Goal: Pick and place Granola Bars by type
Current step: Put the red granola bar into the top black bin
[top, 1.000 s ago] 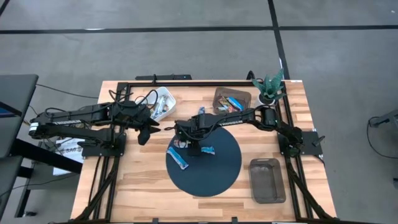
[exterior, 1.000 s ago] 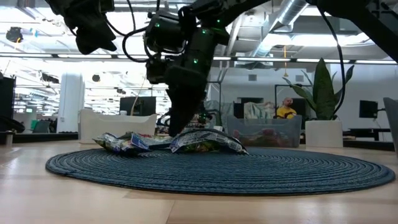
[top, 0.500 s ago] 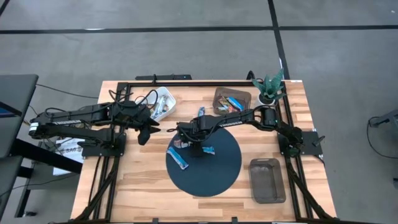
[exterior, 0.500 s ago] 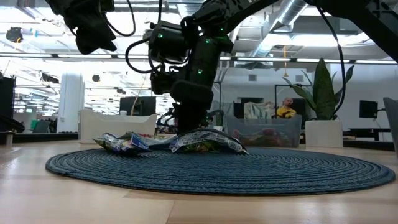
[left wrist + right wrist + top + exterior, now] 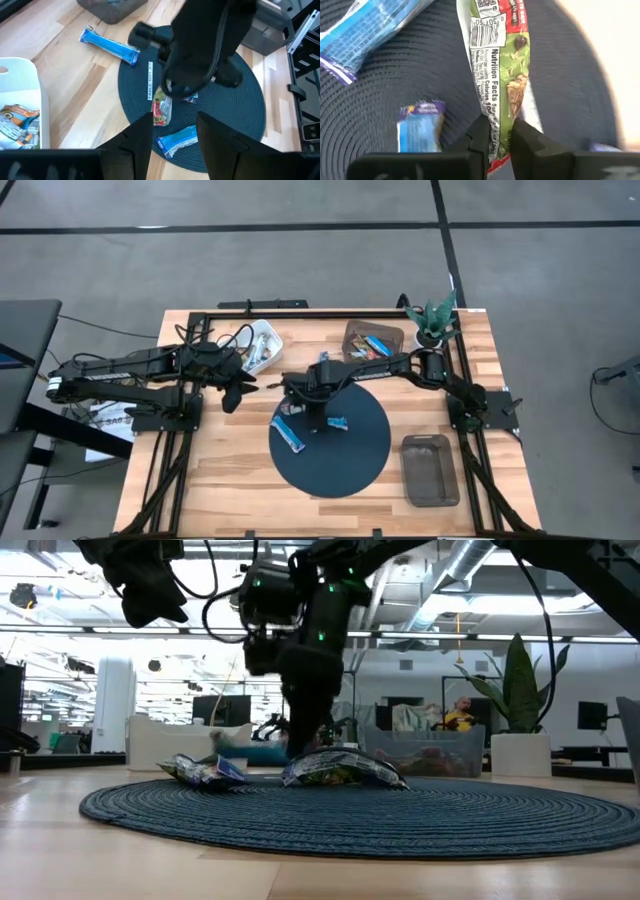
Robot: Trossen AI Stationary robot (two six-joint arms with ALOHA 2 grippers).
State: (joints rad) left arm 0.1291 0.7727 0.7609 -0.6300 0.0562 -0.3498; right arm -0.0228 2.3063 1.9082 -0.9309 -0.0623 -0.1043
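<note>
A wooden table (image 5: 230, 470) seen from above carries a round dark woven mat (image 5: 350, 460) near its centre. The right gripper (image 5: 495, 131) reaches in from three o'clock to the mat's ten o'clock edge, its two dark fingers (image 5: 481, 135) pinched narrowly on the end of a green and red granola bar (image 5: 496, 65), whose wrapper runs away from the fingers across the mat. Two blue granola bars lie on the mat: a long one (image 5: 287, 436) toward nine o'clock and a small one (image 5: 335, 421) near the centre, just beside the gripper. In the low view the wrapped bars (image 5: 340, 768) sit crumpled on the mat under the gripper. At the table's far edge, a white bin (image 5: 268, 338) at eleven o'clock holds multicoloured bars (image 5: 17, 119), and a brown bin (image 5: 352, 332) at twelve o'clock holds blue and orange bars. A grey bin (image 5: 430, 470) stands at four o'clock, and a potted plant (image 5: 435, 320) at one o'clock. The left gripper (image 5: 175, 135) hovers at nine o'clock, off the mat beside the white bin, jaws standing apart and holding nothing.
</note>
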